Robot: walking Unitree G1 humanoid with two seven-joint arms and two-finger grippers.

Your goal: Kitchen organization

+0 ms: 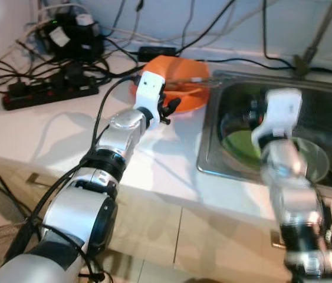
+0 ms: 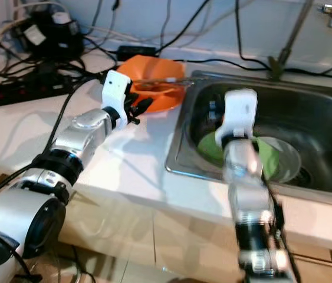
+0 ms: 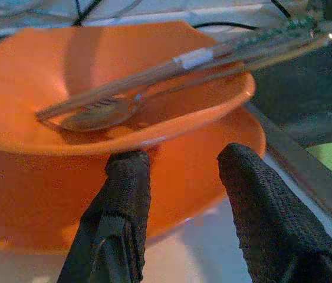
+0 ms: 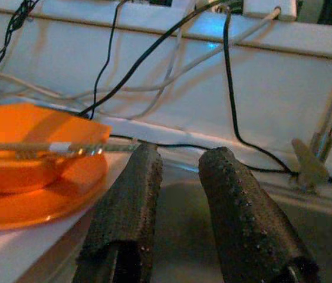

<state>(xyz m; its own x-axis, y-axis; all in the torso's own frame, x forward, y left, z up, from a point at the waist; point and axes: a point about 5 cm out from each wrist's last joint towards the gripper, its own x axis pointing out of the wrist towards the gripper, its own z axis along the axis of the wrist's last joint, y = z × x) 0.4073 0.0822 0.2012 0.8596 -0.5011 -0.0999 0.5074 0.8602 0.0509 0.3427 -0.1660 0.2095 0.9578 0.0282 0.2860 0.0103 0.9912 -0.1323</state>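
Observation:
An orange bowl (image 1: 180, 73) stands on an orange plate (image 1: 194, 100) on the white counter, just left of the sink (image 1: 213, 166). A spoon (image 3: 95, 115) and long chopsticks (image 3: 213, 56) lie in the bowl. My left gripper (image 3: 180, 159) is open, its fingertips just short of the bowl's near side above the plate's rim, gripping nothing. My right gripper (image 4: 180, 156) hangs open over the sink's left part with nothing between its fingers. In the sink lie a green plate (image 2: 210, 144) and a clear bowl (image 2: 286, 159).
A black power strip (image 1: 48, 94) and tangled cables (image 1: 71, 35) cover the counter's back left. A faucet stem (image 1: 313, 47) rises behind the sink. Bare counter lies in front of the orange plate, up to the front edge.

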